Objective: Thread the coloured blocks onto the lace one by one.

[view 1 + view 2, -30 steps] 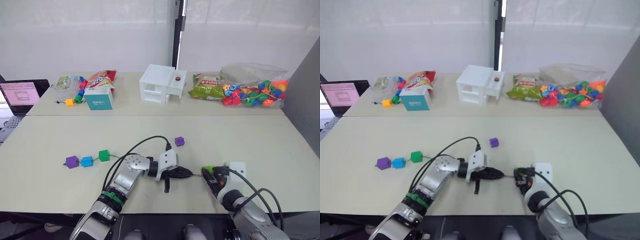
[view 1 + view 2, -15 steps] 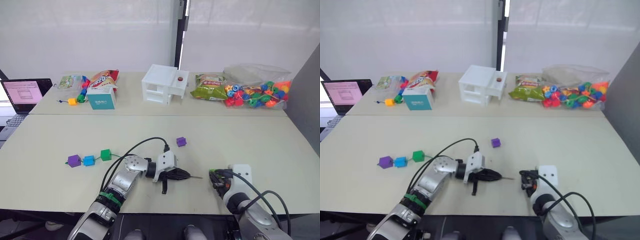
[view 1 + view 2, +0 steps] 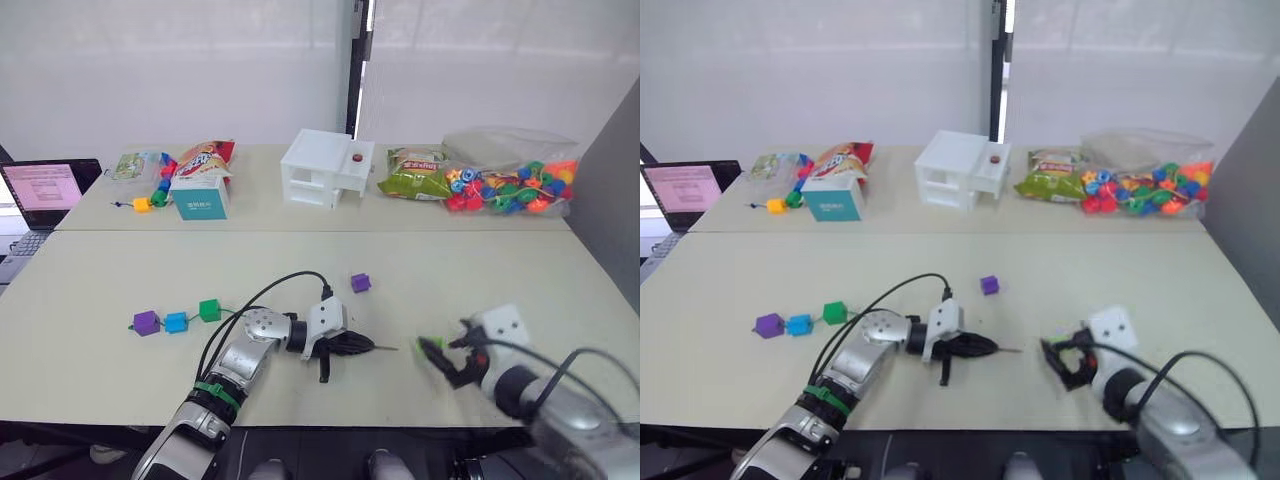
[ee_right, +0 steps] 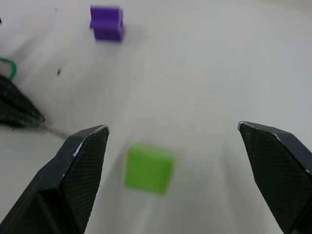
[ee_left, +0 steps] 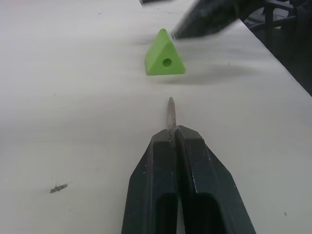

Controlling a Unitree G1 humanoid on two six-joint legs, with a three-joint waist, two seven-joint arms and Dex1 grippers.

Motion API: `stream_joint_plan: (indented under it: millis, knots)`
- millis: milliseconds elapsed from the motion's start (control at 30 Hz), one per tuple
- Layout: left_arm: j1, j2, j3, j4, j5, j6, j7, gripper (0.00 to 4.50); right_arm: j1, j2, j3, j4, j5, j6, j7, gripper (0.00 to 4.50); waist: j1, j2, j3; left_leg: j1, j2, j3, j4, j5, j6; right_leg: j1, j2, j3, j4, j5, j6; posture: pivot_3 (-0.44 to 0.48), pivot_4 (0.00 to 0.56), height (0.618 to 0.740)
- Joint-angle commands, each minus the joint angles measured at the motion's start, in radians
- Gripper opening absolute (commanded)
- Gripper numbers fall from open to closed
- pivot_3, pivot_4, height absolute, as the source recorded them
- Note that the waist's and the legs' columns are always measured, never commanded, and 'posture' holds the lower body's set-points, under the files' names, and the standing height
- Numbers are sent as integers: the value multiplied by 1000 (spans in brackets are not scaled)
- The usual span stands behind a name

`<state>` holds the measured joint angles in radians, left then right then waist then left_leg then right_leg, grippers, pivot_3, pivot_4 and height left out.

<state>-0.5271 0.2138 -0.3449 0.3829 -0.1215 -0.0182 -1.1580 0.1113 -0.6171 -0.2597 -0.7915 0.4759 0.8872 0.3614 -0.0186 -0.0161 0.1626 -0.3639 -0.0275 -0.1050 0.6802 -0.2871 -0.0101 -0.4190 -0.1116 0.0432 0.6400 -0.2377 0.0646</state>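
My left gripper (image 3: 362, 346) lies low over the table, shut on the lace's silvery needle tip (image 5: 170, 109), which points to the right. The green lace (image 3: 232, 313) runs left through a dark green block (image 3: 209, 310), a blue block (image 3: 176, 322) and a purple block (image 3: 146, 322). A light green block (image 5: 165, 61) sits on the table a short way beyond the needle tip, touching nothing. My right gripper (image 4: 173, 129) hovers over this block (image 4: 148, 168), open, with its fingers wide on both sides. A loose purple block (image 3: 360, 283) lies farther back.
Along the back of the table stand a white box (image 3: 325, 168), a teal carton (image 3: 198, 197), snack bags (image 3: 410, 175), a clear bag of round beads (image 3: 510, 185) and a short bead chain (image 3: 150, 196). A laptop (image 3: 40, 190) sits at far left. A black cable (image 3: 270, 292) loops from my left wrist.
My right gripper has opened wide and let go of the light green block, hovering over it. The left gripper stays shut on the needle.
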Motion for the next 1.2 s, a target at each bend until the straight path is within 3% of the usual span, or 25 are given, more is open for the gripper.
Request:
stream_joint_plan:
  millis: [33, 133, 233, 533, 767, 800, 1067, 1200]
  knots:
    - [2, -10, 10, -22, -10, -10, 16, 0, -76, -253, 6, 57, 56, -1, 277, 4483, 2, 0, 0, 0, 0, 0, 0, 0, 0, 0, 0, 0, 0, 0, 0, 0, 150, 740]
    - [4, -30, 13, -30, -21, -20, 24, 0, -136, -465, 117, 162, -8, -122, 488, 4483, 4, -1, 1, 0, 0, 0, 0, -1, 1, 1, 0, -1, -2, 0, 0, 0, 150, 740]
    - [0, -45, 14, -36, -24, -16, 26, 0, -245, -577, 258, 303, -112, -285, 654, 4483, 5, -1, 1, -1, 0, 0, 0, -1, 1, 2, 0, -1, -6, 0, 0, 0, 150, 740]
    - [4, -46, -1, -37, 19, -28, 61, 0, -631, -496, 617, 656, -391, -581, 972, 4483, 1, -1, 1, -5, 1, 2, 1, 0, 0, -2, 0, -1, -9, 0, 1, 0, 150, 740]
    - [7, -45, -12, -57, 24, -21, 73, 0, -681, -422, 676, 745, -480, -630, 1032, 4483, 7, -1, 1, -6, 0, 2, 2, 0, 0, -2, -1, -1, -9, 2, 2, 0, 150, 740]
    - [8, -44, -14, -58, 25, -22, 74, 0, -681, -416, 675, 749, -488, -624, 1034, 3976, 6, -1, 1, -6, 0, 2, 2, 0, 0, -2, -1, -1, -9, 2, 2, 0, 150, 740]
    - [12, -40, -25, -70, 23, -22, 70, 0, -658, -395, 662, 744, -506, -510, 1032, 1344, 4, -1, 1, -5, 0, 1, 2, 1, -1, -1, -1, -1, -9, 2, 2, 0, 150, 740]
    - [8, -44, -28, -70, 21, -19, 71, 0, -635, -367, 620, 658, -455, -363, 1007, 1280, 5, -1, 1, -5, 0, 1, 3, 1, -1, -1, -1, -1, -9, 2, 2, 0, 150, 740]
